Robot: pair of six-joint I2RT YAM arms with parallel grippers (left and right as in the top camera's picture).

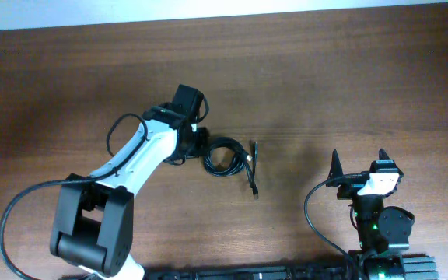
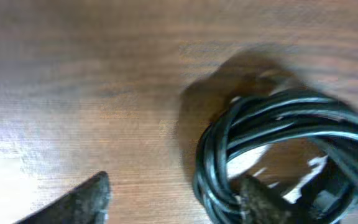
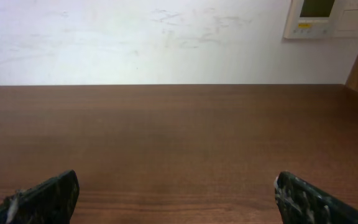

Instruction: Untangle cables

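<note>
Cables (image 2: pixel 278 124) lie right under my left claw (image 2: pixel 173 208), wound into one black coil on the wooden table (image 1: pixel 348 78), a little left of its middle in the overhead view. My left jaws stand apart and grip nothing. The inner fingertip (image 2: pixel 260 199) looks to be poked inside the ring of strands, while the outer fingertip (image 2: pixel 82 196) sits over bare wood, well to the side. I judge the step in hand to be taking hold of the coil's near rim. To do it well I should shift so the outer finger comes just beside the strands, then close on only a few of them, low and gently. Clamping the whole bundle would probably drag the knot along instead of opening it. Beyond the coil a loose tail (image 1: pixel 253 173) with a small plug runs off toward my other side, touching the ring at its right side. Pulling that end away from a pinned coil seems the cleanest way to unwind it. Farther off, my right claw (image 1: pixel 359 159) waits near the table's front edge, well apart from the cables, its jaws spread wide and empty, facing bare wood and the white wall (image 3: pixel 166 37).
</note>
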